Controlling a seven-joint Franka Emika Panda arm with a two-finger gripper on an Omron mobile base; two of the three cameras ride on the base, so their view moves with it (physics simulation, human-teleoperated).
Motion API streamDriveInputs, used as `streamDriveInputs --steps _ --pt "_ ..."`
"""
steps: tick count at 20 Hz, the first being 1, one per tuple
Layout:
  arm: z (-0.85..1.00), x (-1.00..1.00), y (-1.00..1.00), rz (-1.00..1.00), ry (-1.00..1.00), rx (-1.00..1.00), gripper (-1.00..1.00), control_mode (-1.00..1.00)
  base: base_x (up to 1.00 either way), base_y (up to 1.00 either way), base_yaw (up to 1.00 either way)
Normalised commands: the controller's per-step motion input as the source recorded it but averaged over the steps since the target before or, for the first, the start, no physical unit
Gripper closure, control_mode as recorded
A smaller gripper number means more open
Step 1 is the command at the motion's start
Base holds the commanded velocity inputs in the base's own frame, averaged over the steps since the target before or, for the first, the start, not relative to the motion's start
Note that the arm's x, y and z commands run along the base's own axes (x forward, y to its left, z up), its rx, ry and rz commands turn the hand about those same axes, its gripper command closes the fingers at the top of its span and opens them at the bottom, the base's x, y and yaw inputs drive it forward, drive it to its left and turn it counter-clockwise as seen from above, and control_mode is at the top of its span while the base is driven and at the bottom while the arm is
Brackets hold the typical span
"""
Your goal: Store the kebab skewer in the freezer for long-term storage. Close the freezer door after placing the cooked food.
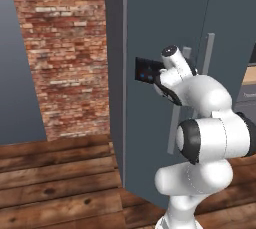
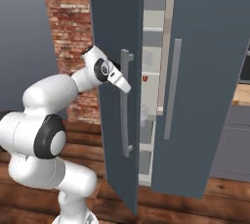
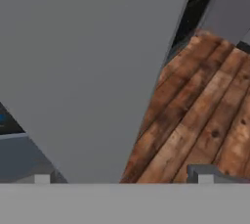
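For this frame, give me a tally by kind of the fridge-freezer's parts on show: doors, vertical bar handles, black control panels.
Slate-grey doors: 2, the freezer door standing ajar and the right-hand door
Vertical grey bar handles: 2, left handle and right handle
Black panels with blue lights: 1, control panel
Total: 5

Freezer door (image 2: pixel 114 120) smooth matt; floor (image 1: pixel 55 173) knotty wood planks; wall (image 1: pixel 65 48) rough brick

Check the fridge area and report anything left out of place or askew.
The freezer door stands swung partly open, leaving a gap that shows white inner shelves, while the neighbouring door looks shut. The gripper is open, close against the door's grey face. Nothing spilled or damaged shows.
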Motion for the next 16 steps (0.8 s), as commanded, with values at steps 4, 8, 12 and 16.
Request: streamDriveInputs --steps 4,8,12,16 --pt "0.24 0.26 -0.55 0.19 0.05 0.21 -1.00 -1.00 0.00 0.00 0.00" --pt "0.02 0.25 -0.21 0.18 0.00 0.03 -1.00 -1.00 0.00 0.00 0.00" --pt "0.00 0.16 -0.02 0.13 -0.01 0.00 -1.00 -1.00 0.00 0.00 0.00" --pt "0.00 0.06 0.00 0.09 -0.06 0.00 -1.00 -1.00 0.00 0.00 0.00"
